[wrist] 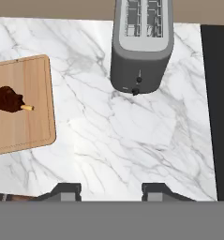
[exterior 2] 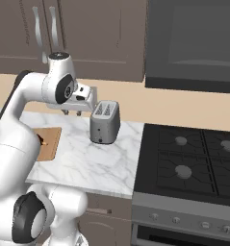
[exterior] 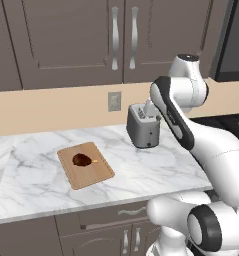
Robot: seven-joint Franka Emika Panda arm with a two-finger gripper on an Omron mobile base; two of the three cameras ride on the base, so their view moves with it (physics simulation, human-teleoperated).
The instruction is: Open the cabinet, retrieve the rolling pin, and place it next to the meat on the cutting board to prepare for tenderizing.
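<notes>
1 meat (exterior: 81, 160) on 1 cutting board (exterior: 85, 164), 1 toaster (exterior: 143, 126), 2 cabinet (exterior: 76, 35) doors closed

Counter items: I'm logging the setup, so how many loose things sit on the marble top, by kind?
Cutting board: 1
Meat: 1, on the board
Toaster: 1
Total: 3

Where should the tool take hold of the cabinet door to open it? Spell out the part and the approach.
Grip a long silver handle near its middle, coming straight at the closed cabinet from the front. The handles stand upright beside the centre seam and bow outward, likely leaving a gap for the fingers, so set them level, one on each side.
</notes>
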